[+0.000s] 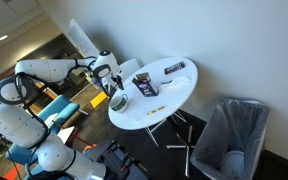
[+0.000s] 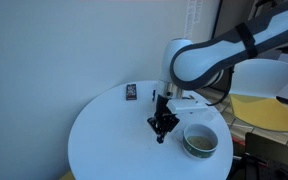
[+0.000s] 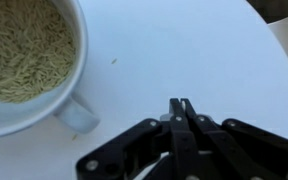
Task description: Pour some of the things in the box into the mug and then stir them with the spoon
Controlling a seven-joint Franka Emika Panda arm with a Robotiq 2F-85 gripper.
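We are holding our hand (image 3: 180,108) pressed together and seemingly empty at four o'clock of the grain-filled white round mug (image 3: 24,115), the small dark carton box (image 1: 147,87) lying at its two o'clock; stirring seems next, needing a spoon we are not seeing.
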